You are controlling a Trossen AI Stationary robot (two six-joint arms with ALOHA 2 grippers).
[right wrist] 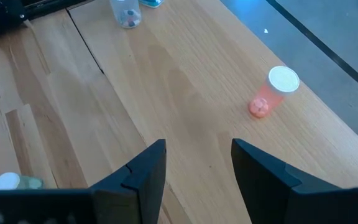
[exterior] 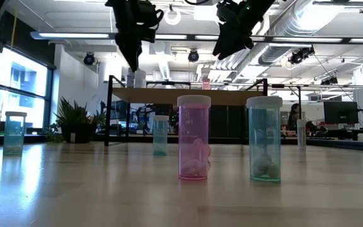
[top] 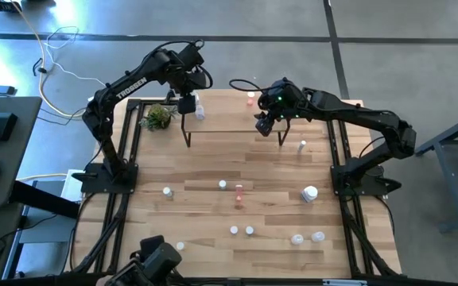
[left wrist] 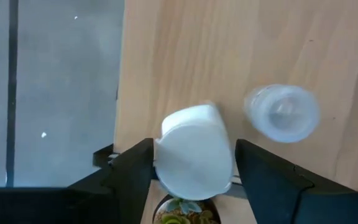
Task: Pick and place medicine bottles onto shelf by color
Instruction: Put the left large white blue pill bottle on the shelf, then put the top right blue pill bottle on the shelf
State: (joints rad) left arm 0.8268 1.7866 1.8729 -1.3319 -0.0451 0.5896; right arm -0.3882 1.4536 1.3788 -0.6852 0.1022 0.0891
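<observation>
Jaws of the left gripper (left wrist: 194,171) flank a white bottle (left wrist: 194,158) on the shelf (left wrist: 241,50) — releasing, I judge (beside a clear bottle (left wrist: 283,113)) — next, lift straight off; right gripper (right wrist: 197,165) hangs parted, empty, over the shelf.

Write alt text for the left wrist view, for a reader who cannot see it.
A white bottle stands between the left gripper's two dark fingers, which sit apart from its sides, on the light-wood shelf. A clear bottle stands beside it.
</observation>
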